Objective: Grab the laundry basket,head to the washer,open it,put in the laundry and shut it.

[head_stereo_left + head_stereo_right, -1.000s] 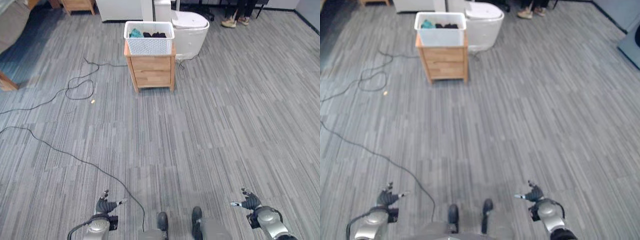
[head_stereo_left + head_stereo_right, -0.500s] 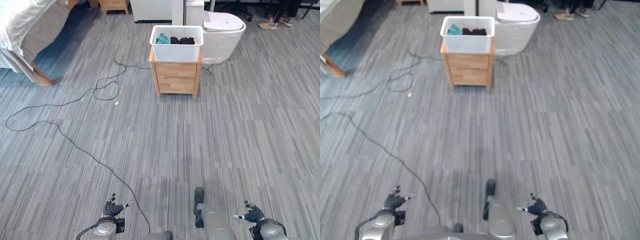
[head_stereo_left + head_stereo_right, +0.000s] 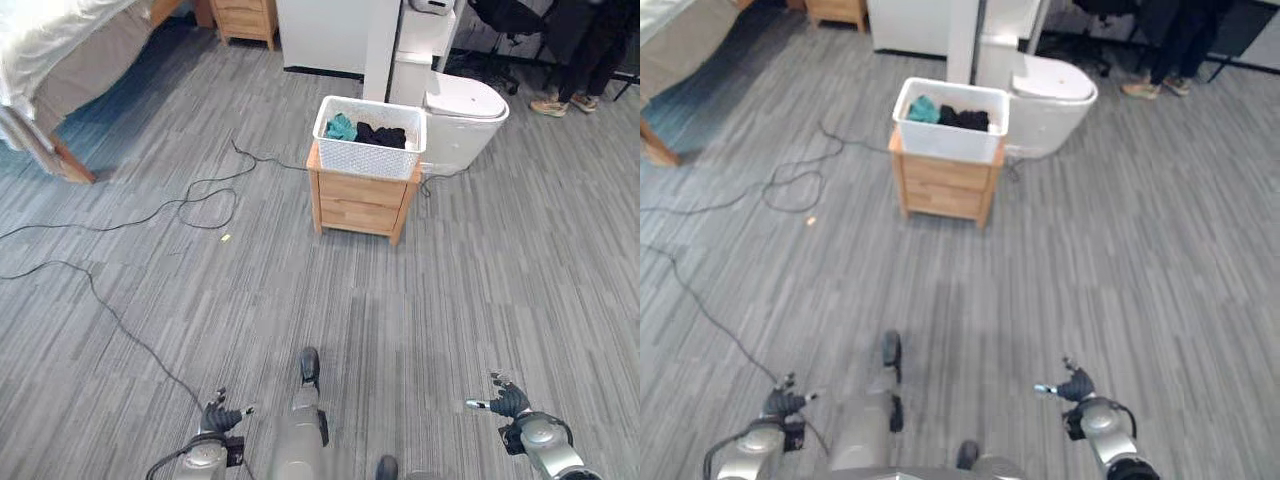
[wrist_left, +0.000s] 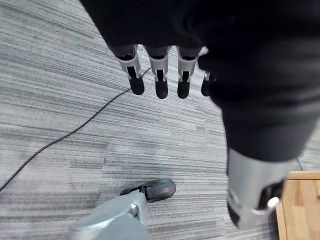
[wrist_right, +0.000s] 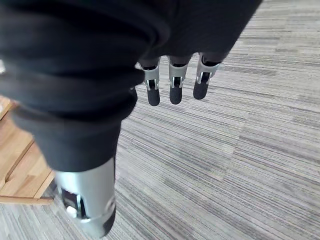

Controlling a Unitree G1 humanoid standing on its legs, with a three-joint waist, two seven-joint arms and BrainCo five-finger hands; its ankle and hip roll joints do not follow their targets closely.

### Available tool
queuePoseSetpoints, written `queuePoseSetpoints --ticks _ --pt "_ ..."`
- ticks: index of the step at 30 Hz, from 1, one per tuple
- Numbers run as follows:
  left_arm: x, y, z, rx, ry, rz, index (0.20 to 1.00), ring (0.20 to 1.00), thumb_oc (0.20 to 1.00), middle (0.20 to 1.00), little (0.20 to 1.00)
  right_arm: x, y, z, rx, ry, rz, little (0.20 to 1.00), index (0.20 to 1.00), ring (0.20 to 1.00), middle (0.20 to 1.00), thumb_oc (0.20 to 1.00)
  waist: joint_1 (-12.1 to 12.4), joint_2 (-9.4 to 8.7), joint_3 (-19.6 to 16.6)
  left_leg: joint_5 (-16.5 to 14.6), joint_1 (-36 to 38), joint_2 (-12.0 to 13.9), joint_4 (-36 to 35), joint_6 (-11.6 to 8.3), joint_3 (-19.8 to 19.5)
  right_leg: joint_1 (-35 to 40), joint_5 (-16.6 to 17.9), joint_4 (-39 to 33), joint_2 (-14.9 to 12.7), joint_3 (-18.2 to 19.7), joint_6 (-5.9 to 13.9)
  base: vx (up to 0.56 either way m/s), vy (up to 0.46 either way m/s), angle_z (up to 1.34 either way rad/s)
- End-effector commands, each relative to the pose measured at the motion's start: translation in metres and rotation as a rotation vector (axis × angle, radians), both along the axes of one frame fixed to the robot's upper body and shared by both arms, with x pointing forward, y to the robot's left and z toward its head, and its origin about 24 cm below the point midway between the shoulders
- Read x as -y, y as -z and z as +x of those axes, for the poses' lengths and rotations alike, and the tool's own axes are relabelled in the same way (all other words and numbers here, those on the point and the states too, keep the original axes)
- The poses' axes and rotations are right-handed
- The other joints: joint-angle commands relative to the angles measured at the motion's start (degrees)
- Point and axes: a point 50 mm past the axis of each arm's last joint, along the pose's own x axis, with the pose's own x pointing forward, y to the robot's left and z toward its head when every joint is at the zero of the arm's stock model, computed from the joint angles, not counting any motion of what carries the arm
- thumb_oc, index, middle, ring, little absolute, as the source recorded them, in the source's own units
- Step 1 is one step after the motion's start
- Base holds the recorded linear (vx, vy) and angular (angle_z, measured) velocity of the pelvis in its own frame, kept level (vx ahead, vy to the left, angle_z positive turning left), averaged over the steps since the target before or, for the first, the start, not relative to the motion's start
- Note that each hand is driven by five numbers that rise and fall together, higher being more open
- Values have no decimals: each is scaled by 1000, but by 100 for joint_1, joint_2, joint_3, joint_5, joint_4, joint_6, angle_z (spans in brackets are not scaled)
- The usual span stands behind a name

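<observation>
Both of my hands hang low at the near edge of the scene and hold nothing. My left hand (image 3: 218, 418) is at the near left and my right hand (image 3: 508, 402) at the near right, well apart from each other. In the wrist views the fingers (image 4: 159, 80) of the left hand and the fingers (image 5: 172, 82) of the right hand are nearly straight, spread over bare grey floor (image 3: 480, 280), so both hands are relaxed and empty.

The laundry basket (image 3: 370, 138) is far from me, a white basket with small holes in its wall. It stands on top of a wooden nightstand (image 3: 362, 197) with two drawers. Inside it I see a teal cloth (image 3: 341, 127) on the left and dark clothes (image 3: 383, 134) beside it; what lies under them is hidden by the basket wall.

Just behind the nightstand on the right stands a white rounded machine (image 3: 462, 104) with its lid down, partly covered by the basket. I cannot tell surely what it is. A white cabinet (image 3: 330, 35) is behind it. At the far right a person's legs (image 3: 580, 65) in dark trousers are cut off by the picture edge. A bed (image 3: 60, 60) with white cover is at the far left, also cut off. A thin black cable (image 3: 190, 200) loops on the floor left of the nightstand.
</observation>
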Motion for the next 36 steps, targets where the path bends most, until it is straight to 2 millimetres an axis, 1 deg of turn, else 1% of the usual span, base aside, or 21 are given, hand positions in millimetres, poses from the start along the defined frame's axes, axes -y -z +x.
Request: queuePoseSetpoints --ticks 1,3,4,6,7,8,10,12,13,14,15,16,18,20,22,23,25,26,29,32,36 --pt "-18 -20 20 90 45 83 1000 1000 1000 1000 1000 -5 -10 17 77 -20 -2 1000 1000 1000 1000 1000 -14 -247 -158 378 529 -226 -184 99 189 -568 -344 1058 -168 228 668 594 229 -45" --pt "-23 -23 23 92 59 106 1000 1000 1000 1000 1000 -11 -9 20 80 -37 8 1000 1000 1000 1000 1000 28 -372 -168 97 501 -283 190 239 303 -766 -78 1551 -335 290 828 414 203 -39" --pt "-27 -29 27 109 64 125 1000 1000 1000 1000 1000 -15 -13 27 98 -58 11 1000 1000 1000 1000 1000 3 -415 -105 -149 616 -371 279 409 335 -1129 334 2409 -479 390 920 394 223 -24" --pt "-30 -33 31 124 64 141 1000 1000 1000 1000 1000 -25 -15 33 122 -84 32 1000 1000 1000 1000 1000 -81 -358 -31 -438 1041 -430 220 574 436 -1725 688 3123 -639 231 907 445 237 -10" --pt "-30 -32 31 124 59 140 1000 1000 1000 1000 1000 -26 -15 33 116 -92 29 1000 1000 1000 1000 1000 -111 -325 -23 -497 1183 -455 169 596 429 -1869 679 3025 -647 140 855 558 206 -34" --pt "-31 -31 27 120 42 133 1000 1000 1000 1000 1000 -26 -15 34 112 -104 25 1000 1000 1000 1000 1000 -159 -241 19 -648 1473 -505 74 602 422 -2119 595 2742 -751 -164 803 480 124 -39" --pt "-27 -26 24 100 35 107 1000 1000 1000 1000 1000 -26 -15 34 107 -109 23 1000 1000 1000 1000 1000 -280 -155 89 -875 1861 -569 -72 549 321 -2484 513 2198 -773 -431 854 548 54 -8" --pt "-24 -23 24 90 37 95 1000 1000 1000 1000 1000 -25 -14 32 101 -106 21 1000 1000 1000 1000 1000 -375 -154 158 -910 2008 -622 -73 532 320 -2658 783 1568 -825 -580 865 442 -75 30" --pt "-21 -20 23 83 40 86 1000 1000 1000 1000 1000 -24 -12 29 86 -104 22 1000 1000 1000 1000 1000 -441 -122 168 -1135 2257 -646 -69 457 224 -2779 895 1116 -887 -617 1004 538 -190 54" --pt "-19 -19 23 83 38 78 1000 1000 1000 1000 1000 -23 -11 27 74 -113 17 1000 1000 1000 1000 1000 -479 -147 185 -1209 2369 -678 18 416 222 -2867 1135 848 -1044 -770 1033 638 -214 61" --pt "-18 -18 22 81 39 78 1000 1000 1000 1000 1000 -23 -11 26 69 -115 15 1000 1000 1000 1000 1000 -489 -88 176 -1354 2496 -628 50 373 151 -2851 1138 804 -1048 -762 1108 290 -169 55" --pt "-18 -18 22 81 40 77 1000 1000 1000 1000 1000 -22 -11 27 70 -115 14 1000 1000 1000 1000 1000 -507 -130 188 -1284 2453 -669 63 387 181 -2874 1211 784 -1098 -798 1067 253 -138 55" --pt "-19 -17 18 73 41 82 1000 1000 1000 1000 1000 -21 -10 23 63 -116 23 1000 1000 1000 1000 1000 -551 -181 60 -1560 2754 -714 161 264 87 -2774 1358 698 -1191 -749 1102 378 -247 44" --pt "-18 -15 16 66 42 82 1000 1000 1000 1000 1000 -19 -10 22 63 -114 19 1000 1000 1000 1000 1000 -558 -154 25 -1512 2742 -627 397 162 54 -2665 1367 730 -1169 -790 1065 304 -225 19" --pt "-15 -13 16 59 47 71 1000 1000 1000 1000 1000 -14 -10 18 60 -105 3 1000 1000 1000 1000 1000 -587 -96 -65 -1147 2632 -235 1018 -107 100 -2524 1310 814 -1019 -855 928 344 -385 47" --pt "-8 -11 15 58 57 50 1000 1000 1000 1000 1000 -8 -13 18 65 -104 -16 1000 1000 1000 1000 1000 -584 -75 -95 -903 2360 -92 1726 -149 -27 -2313 1134 779 -791 -854 733 293 -373 1" --pt "1 -7 21 42 84 34 1000 1000 1000 1000 1000 2 -12 15 44 -74 -40 1000 1000 1000 1000 1000 -638 -108 -167 -787 2220 30 1559 -111 80 -2055 937 660 -654 -901 629 219 -223 -88" --pt "1 -7 21 43 84 34 1000 1000 1000 1000 1000 2 -12 15 44 -73 -40 1000 1000 1000 1000 1000 -634 -106 -161 -788 2228 31 1557 -111 82 -2048 938 658 -652 -899 629 139 -89 -62" --pt "5 -8 25 48 110 36 1000 1000 1000 1000 1000 9 -14 15 58 -43 -48 1000 1000 1000 1000 1000 -625 -220 -252 -1021 1927 -258 1034 -7 31 -1852 868 468 -589 -763 656 104 -25 -22" --pt "7 -7 23 48 101 21 1000 1000 1000 1000 1000 10 -15 16 59 -40 -58 1000 1000 1000 1000 1000 -558 -152 -230 -913 1973 -479 322 -28 -233 -1771 806 534 -440 -585 666 80 45 -59" --pt "7 -4 17 23 111 31 1000 1000 1000 1000 1000 6 -12 14 49 -46 -49 1000 1000 1000 1000 1000 -559 -128 -251 -940 2263 -617 37 95 -363 -1748 807 662 -395 -362 668 57 72 -54"
